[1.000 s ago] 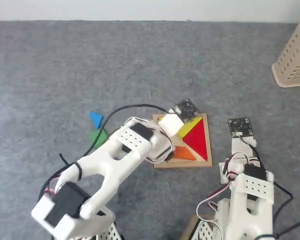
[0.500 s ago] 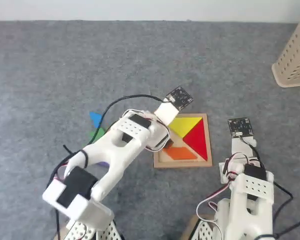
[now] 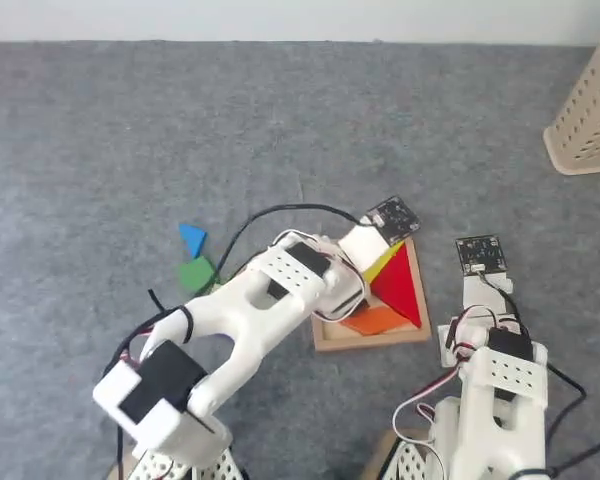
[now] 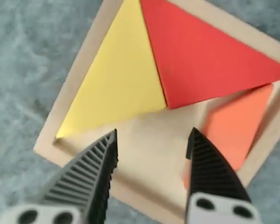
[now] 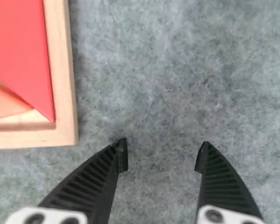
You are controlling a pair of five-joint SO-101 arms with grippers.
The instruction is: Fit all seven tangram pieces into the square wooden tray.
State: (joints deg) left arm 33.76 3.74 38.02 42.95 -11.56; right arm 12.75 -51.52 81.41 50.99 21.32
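Observation:
The square wooden tray [image 3: 372, 341] lies slightly askew in the middle of the grey carpet. It holds a yellow triangle [image 3: 384, 263], a red triangle [image 3: 400, 285] and an orange piece [image 3: 378, 320]. My left gripper [image 4: 151, 144] hangs open just above the tray's bare floor [image 4: 144, 158], beside the yellow triangle [image 4: 119, 88], the red triangle [image 4: 200, 56] and the orange piece [image 4: 233, 123]. A blue triangle [image 3: 192, 238] and a green piece [image 3: 195, 274] lie on the carpet left of the tray. My right gripper [image 5: 161, 156] is open over carpet next to the tray's corner [image 5: 60, 93].
The left arm [image 3: 270, 300] stretches across the tray's left part and covers it. The right arm [image 3: 492, 360] stands right of the tray. A perforated wooden holder [image 3: 590, 110] is at the far right. Open carpet lies behind the tray.
The left arm stayed over the tray, moving slightly right and a little lower. The tray has turned slightly and its near edge sits lower. The right arm has not moved.

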